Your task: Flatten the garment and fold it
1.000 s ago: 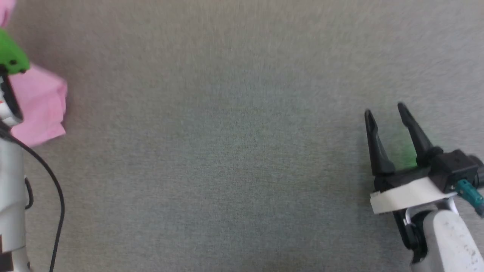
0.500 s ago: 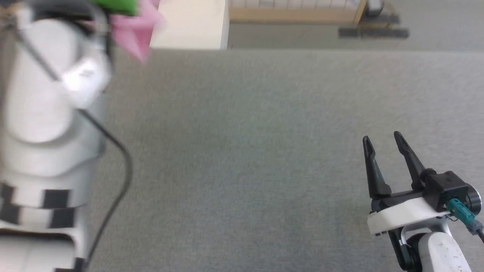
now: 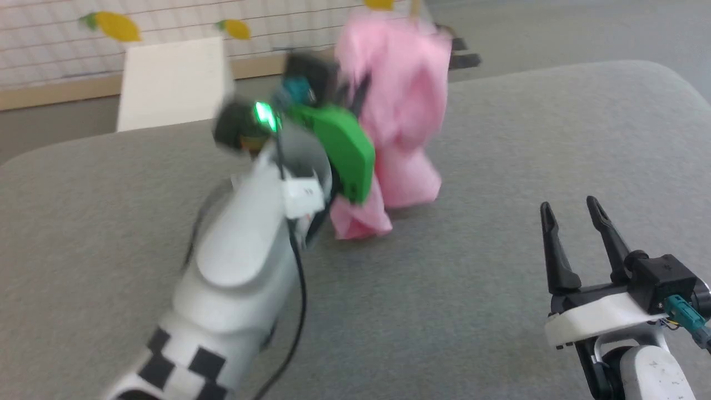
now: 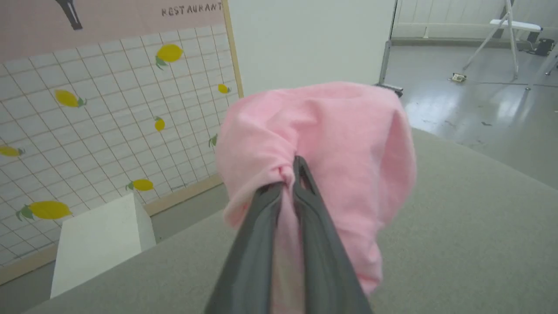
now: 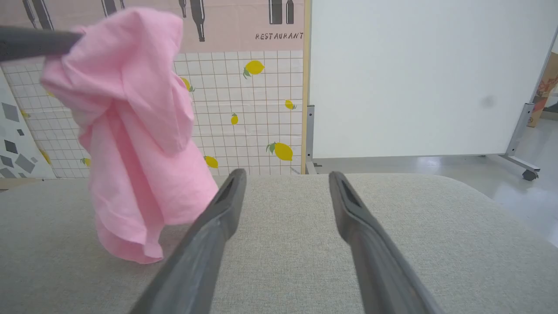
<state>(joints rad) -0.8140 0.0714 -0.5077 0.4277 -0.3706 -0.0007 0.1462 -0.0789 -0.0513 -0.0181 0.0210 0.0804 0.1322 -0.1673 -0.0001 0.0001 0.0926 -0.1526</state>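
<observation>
My left gripper (image 4: 291, 174) is clamped on the pink garment (image 3: 408, 105), which hangs bunched over the grey padded surface (image 3: 472, 322), far centre. My right gripper (image 3: 569, 204) sits near right, fingers apart, empty. Flattening and folding both remain.

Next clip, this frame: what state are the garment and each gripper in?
garment: bunched, not flattened, hanging from the left gripper.
left gripper: shut on the garment, held above the grey surface.
right gripper: open, empty, apart from the garment.
</observation>
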